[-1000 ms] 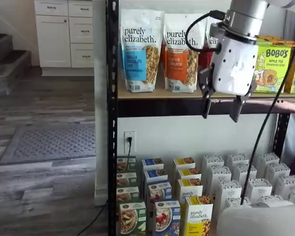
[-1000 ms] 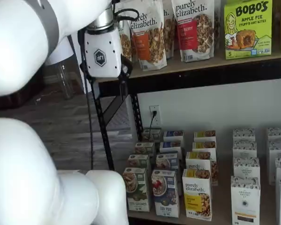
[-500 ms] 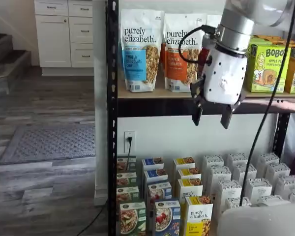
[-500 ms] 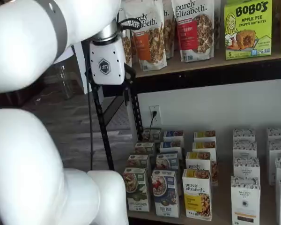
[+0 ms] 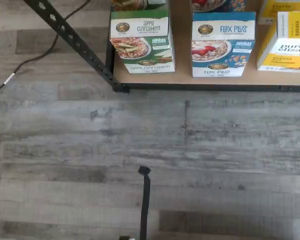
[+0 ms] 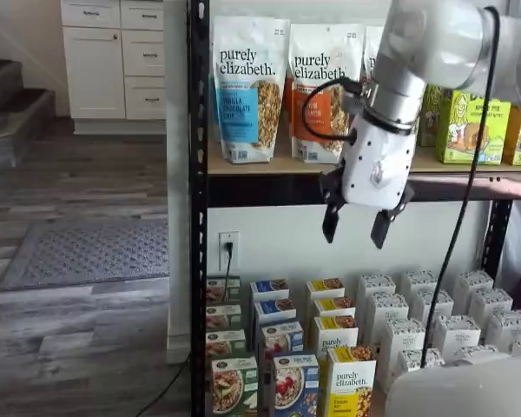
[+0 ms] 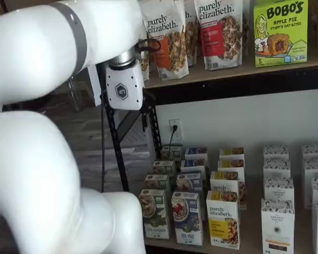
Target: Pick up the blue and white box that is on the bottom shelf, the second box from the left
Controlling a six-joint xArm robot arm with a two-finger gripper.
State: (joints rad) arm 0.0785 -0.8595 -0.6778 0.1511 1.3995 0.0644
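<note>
The blue and white box [image 5: 223, 45] stands at the front of the bottom shelf [image 5: 183, 50], between a green box [image 5: 141, 42] and a yellow box [image 5: 287, 42]. It shows in both shelf views [image 6: 295, 387] [image 7: 187, 217]. My gripper [image 6: 356, 228] hangs in the air in front of the upper shelf's edge, well above the box and a little to its right. Its two black fingers are apart with a plain gap and hold nothing. Its white body [image 7: 124, 87] shows in a shelf view; the fingers blend into the black post there.
Rows of green, blue, yellow and white boxes [image 6: 434, 326] fill the bottom shelf. Granola bags [image 6: 247, 87] and green snack boxes [image 6: 469, 126] stand on the upper tier. A black rack post [image 6: 198, 208] and a power cable [image 5: 35, 55] are at the left.
The gripper has moved down and to the left in front of the rack, from level with the upper shelf to just below its edge. Its fingers stay apart. The boxes have not moved.
</note>
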